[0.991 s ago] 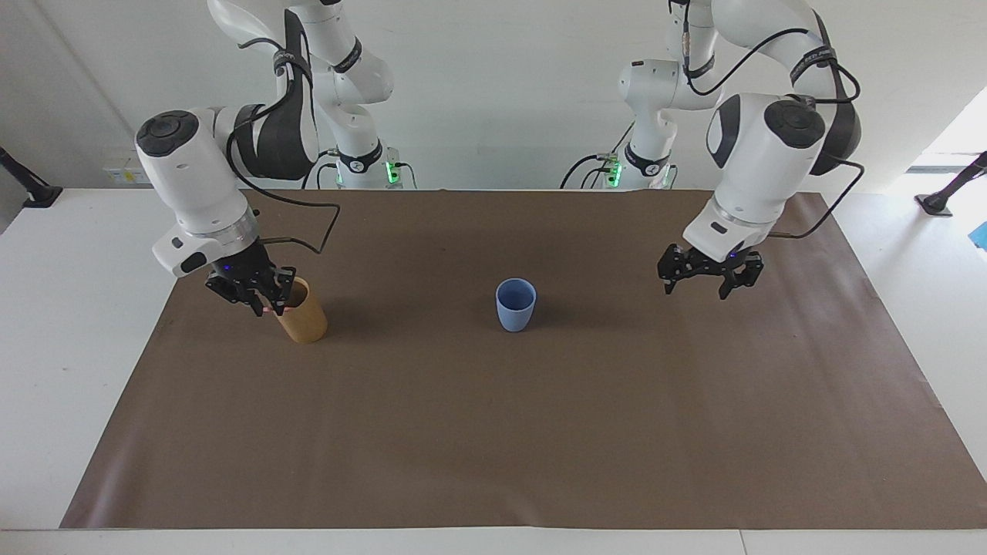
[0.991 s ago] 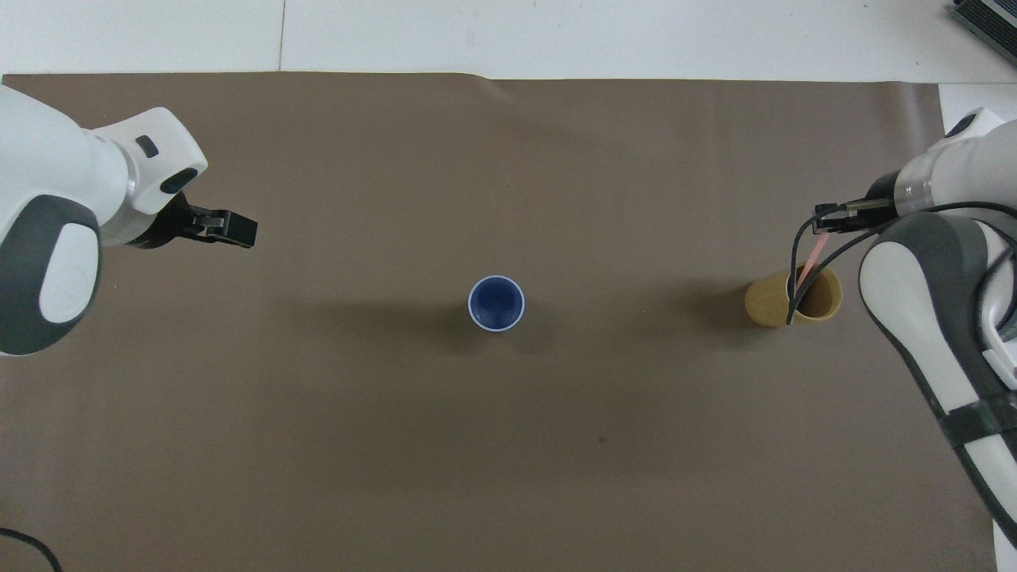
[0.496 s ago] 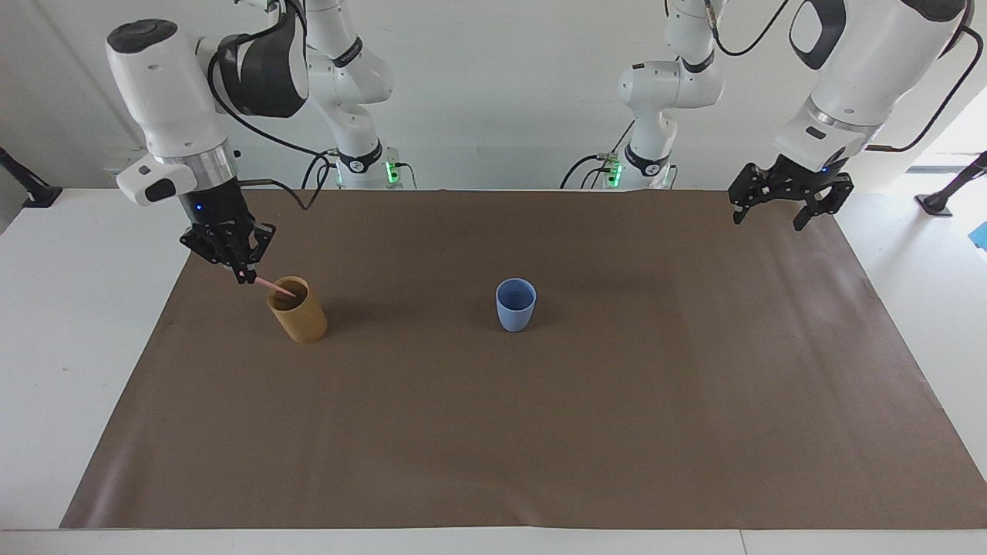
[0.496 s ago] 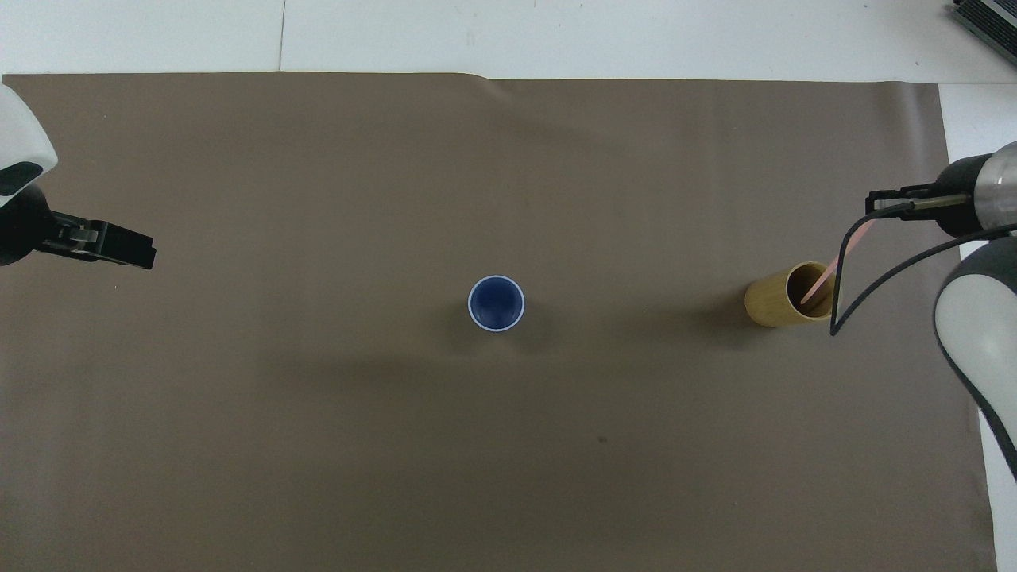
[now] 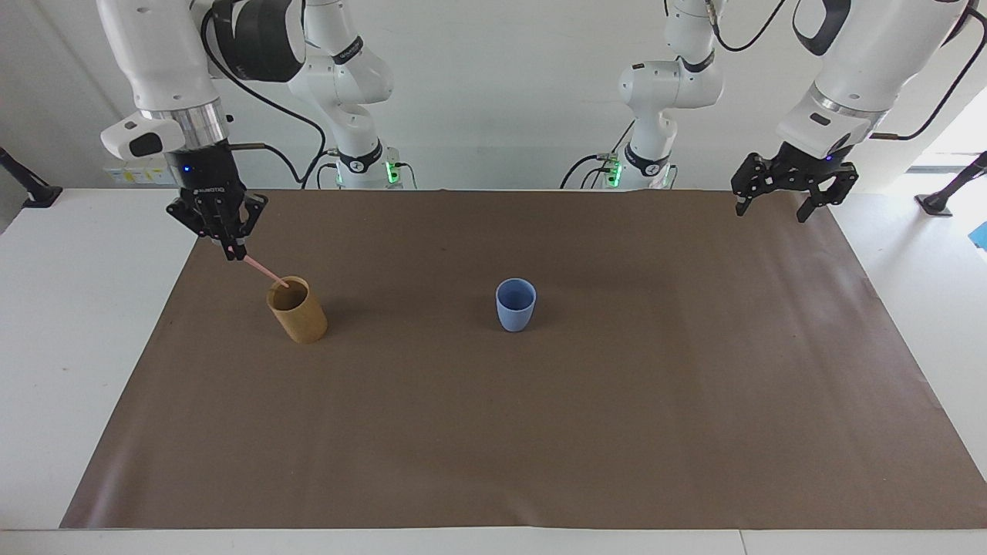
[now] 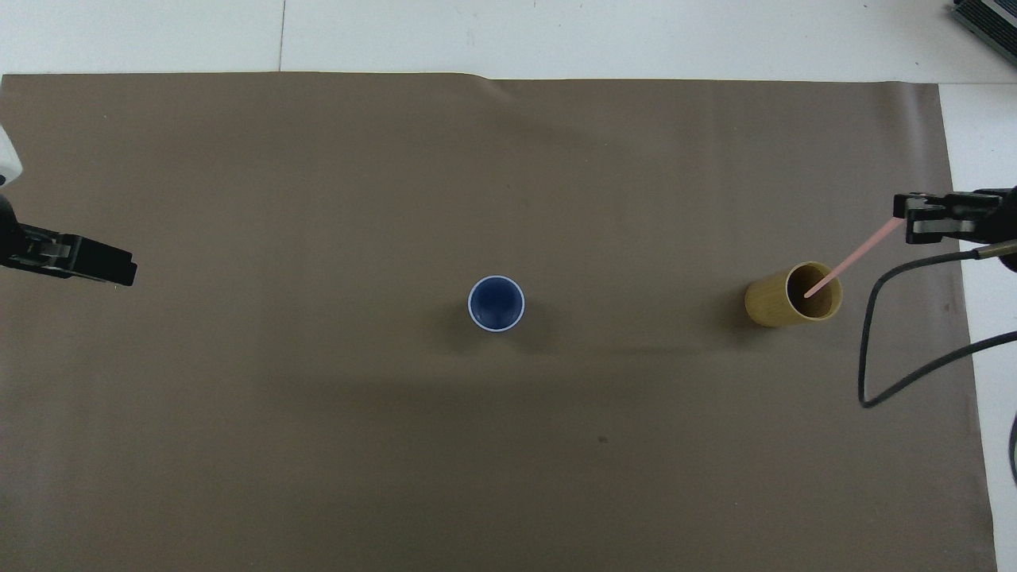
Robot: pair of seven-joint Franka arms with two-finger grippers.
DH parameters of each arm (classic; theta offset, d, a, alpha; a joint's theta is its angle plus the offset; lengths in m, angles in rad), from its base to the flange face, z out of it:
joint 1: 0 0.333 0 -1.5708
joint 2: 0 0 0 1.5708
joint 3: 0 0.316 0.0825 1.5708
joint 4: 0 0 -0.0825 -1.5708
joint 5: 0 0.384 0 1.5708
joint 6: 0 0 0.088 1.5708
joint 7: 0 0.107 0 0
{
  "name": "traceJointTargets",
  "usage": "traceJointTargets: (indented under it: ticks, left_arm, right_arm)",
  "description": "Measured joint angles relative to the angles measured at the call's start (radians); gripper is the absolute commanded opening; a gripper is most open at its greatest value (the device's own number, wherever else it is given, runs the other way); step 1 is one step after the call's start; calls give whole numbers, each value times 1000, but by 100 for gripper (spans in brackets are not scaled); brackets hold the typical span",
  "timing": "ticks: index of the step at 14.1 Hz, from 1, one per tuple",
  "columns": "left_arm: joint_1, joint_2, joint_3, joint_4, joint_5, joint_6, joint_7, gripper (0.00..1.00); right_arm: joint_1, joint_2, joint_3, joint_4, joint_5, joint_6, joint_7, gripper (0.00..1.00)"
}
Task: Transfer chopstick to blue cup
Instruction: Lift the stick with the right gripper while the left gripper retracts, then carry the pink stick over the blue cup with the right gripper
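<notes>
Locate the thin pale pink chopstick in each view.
Facing view: thin pale pink chopstick, slanting from the right pincer into the tan cylindrical cup.
Overhead view: chopstick, again running into the tan cup.
Shared landmark: small light blue cup, mid-table.

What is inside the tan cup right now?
Only the lower tip of the pink chopstick dips past the tan cup rim; the right gripper, shut on its upper end, holds it slanted. The cup's bottom is in shadow, so nothing else can be confirmed.
</notes>
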State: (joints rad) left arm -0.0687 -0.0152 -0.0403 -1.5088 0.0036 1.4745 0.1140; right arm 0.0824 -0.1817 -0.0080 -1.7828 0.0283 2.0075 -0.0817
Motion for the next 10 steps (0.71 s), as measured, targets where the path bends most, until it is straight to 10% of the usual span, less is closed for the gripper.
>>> traceJointTargets:
  ticks: [10]
  left_arm:
    - [0,-24,-2,22,-1,-34,43,100]
  right_arm:
    - [344,42,24,-12,35,199,157,0]
